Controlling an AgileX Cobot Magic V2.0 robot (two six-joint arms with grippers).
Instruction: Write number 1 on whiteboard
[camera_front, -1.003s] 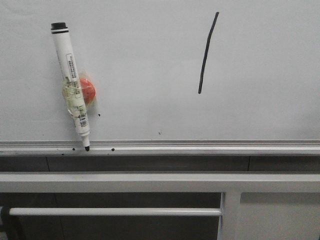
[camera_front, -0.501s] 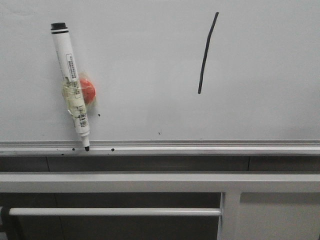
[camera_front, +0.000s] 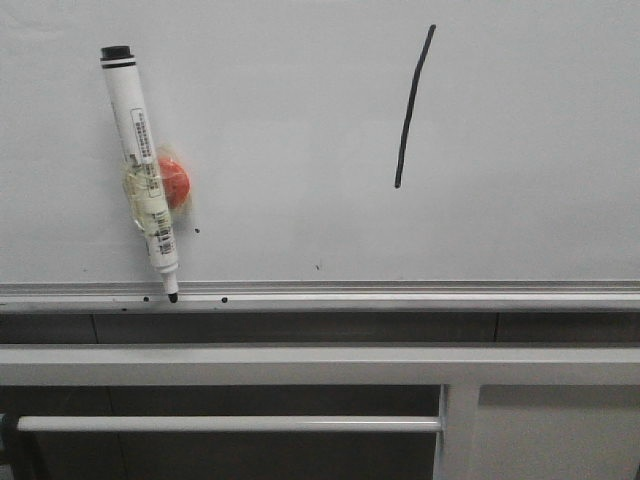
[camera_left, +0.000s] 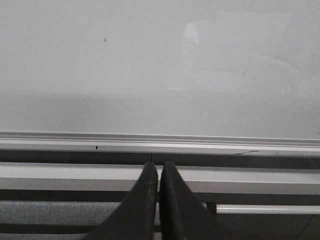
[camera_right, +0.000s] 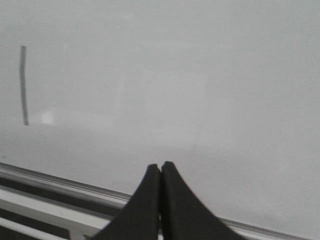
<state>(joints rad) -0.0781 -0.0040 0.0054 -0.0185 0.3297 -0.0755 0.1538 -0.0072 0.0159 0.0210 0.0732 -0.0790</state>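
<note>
Stroke drawn, marker parked

Number 1 (camera_front: 413, 106) sits upper right of centre on the whiteboard (camera_front: 300, 120). Marker (camera_front: 142, 165) hangs upper left against a red magnet (camera_front: 175, 182), tip on the aluminium strip (camera_front: 400, 292). Left gripper (camera_left: 158, 172) and right gripper (camera_right: 160, 172) are both clenched, empty.

one stroke (camera_front: 414, 105), one marker (camera_front: 141, 165), one whiteboard (camera_front: 290, 120), two pincers.
</note>
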